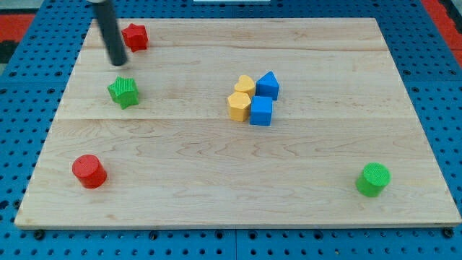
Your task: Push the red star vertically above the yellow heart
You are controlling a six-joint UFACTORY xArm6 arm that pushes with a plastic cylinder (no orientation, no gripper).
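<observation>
A: What's the desk (216, 180) like?
B: Pale wood in planks.
A: And on it?
B: A red star (135, 37) near the view's top left, a green star (123, 92) below it, a red cylinder (89, 171) lower left. At the centre, huddled together: a yellow heart (245, 84), a yellow hexagon block (239, 105), two blue blocks (261, 110). A green cylinder (373, 179) sits lower right.

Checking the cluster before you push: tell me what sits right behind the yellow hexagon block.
Directly behind the yellow hexagon, toward the view's top, sits the yellow heart, touching it. The hexagon hides the heart's lower front. My tip is far off, beside the red star.
</observation>
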